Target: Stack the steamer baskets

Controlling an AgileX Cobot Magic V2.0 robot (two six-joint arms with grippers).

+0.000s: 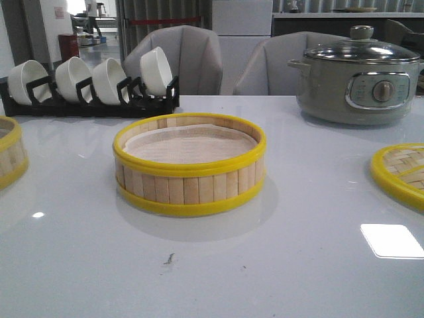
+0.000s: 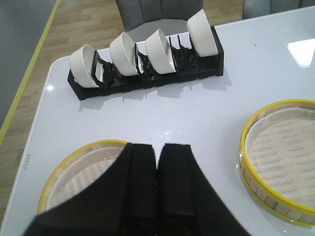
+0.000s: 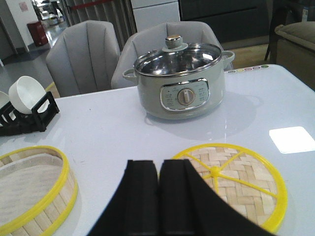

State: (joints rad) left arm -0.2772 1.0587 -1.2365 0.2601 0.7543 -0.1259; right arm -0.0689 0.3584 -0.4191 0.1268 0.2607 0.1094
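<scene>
Trouble, as we judge it, starts with the hands: our left hand (image 2: 157,162) and right hand (image 3: 158,174) both show their fingers pressed together with nothing between them, so either would have to spread before it could take a rim. A closed hand coming down on bamboo would likely shove the ring rather than grip it.

One basket (image 1: 189,163) sits at the centre of the front view, white liner showing. The second basket (image 1: 10,154) is cut off at the left edge of that view; in the left wrist view it lies directly under our left hand.

We see a further risk of picking the wrong thing: the woven lid (image 3: 231,182) below our right hand has the same yellow rim. It is flat, not a ring.

Behind the baskets, the bowl rack (image 1: 89,86) fills the upper left and the pot (image 1: 358,83) the upper right. A wide swing backward could clip either.

Between the two baskets the counter (image 1: 212,265) is open, and we judge that the safest lane. The left basket lies near the counter's edge, so a nudge outward could tip it off.
</scene>
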